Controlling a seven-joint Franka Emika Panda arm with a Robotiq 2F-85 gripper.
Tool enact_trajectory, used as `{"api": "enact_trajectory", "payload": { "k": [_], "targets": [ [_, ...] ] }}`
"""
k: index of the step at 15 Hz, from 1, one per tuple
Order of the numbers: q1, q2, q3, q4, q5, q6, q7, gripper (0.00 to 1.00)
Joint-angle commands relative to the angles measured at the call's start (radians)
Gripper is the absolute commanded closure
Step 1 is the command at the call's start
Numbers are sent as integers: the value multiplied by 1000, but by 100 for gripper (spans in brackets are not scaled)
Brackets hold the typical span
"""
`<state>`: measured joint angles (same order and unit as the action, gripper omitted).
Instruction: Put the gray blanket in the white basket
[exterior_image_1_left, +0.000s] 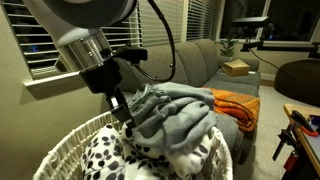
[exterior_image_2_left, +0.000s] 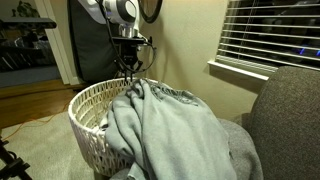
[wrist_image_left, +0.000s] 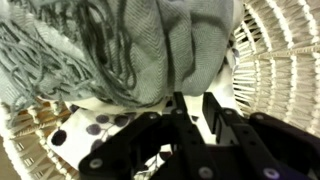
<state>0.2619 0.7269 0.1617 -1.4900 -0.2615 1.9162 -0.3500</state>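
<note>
A gray sofa (exterior_image_1_left: 200, 60) stands behind the basket in one exterior view and at the right edge in the other. The gray blanket (exterior_image_2_left: 170, 125) lies heaped at centre frame, partly inside the white basket (exterior_image_2_left: 90, 110) and spilling over its rim towards the lower right. A white blanket with black spots (exterior_image_1_left: 105, 155) lies in the basket, lower left. An orange blanket (exterior_image_1_left: 238, 105) lies on the sofa, right of centre. The gripper (wrist_image_left: 195, 100) hangs at the gray blanket's edge, jaws slightly apart, with no fabric seen between them.

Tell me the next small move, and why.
Probably raise the claw straight up, clear of the blanket: its fingers look parted with no gray cloth between them, and much of the blanket hangs over the basket rim, needing a regrasp.
</note>
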Motion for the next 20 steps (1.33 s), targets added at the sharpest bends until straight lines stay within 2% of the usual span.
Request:
{"api": "enact_trajectory", "payload": {
  "k": [1, 7, 8, 20],
  "targets": [
    [-18, 14, -10, 25, 0, -43, 1, 43],
    [-60, -21, -46, -42, -3, -23, 42, 4],
    [-67, -27, -52, -52, -3, -21, 50, 2],
    [-143, -145, -102, -264, -17, 10, 131, 0]
  ]
}}
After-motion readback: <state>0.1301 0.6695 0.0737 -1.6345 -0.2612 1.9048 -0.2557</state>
